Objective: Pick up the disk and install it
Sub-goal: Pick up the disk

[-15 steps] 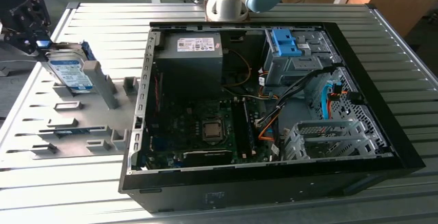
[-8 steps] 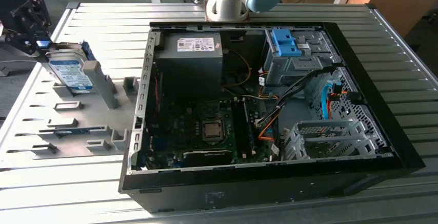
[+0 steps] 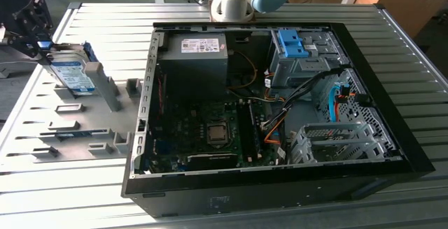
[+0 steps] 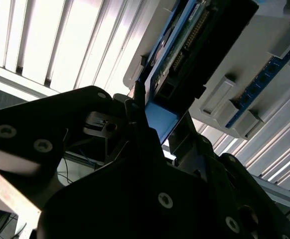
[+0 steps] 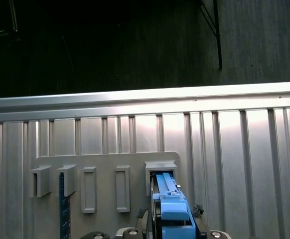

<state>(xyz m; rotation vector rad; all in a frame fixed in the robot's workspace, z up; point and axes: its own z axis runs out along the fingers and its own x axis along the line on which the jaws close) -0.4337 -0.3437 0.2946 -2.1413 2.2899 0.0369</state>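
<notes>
Black claw [image 3: 42, 46] clamped on the blue-framed silver metal disk [image 3: 73, 77], upright in a grey plastic rack [image 3: 84, 119]. The exterior view adds an open black computer case [image 3: 280, 195] alongside.

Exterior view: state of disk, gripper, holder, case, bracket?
disk, upright on edge in the holder's slot, not in the case
gripper, at the disk's top end
holder, carrying the disk
case, lying on its side, open, internals exposed
bracket, mounted on the drive bay
</notes>
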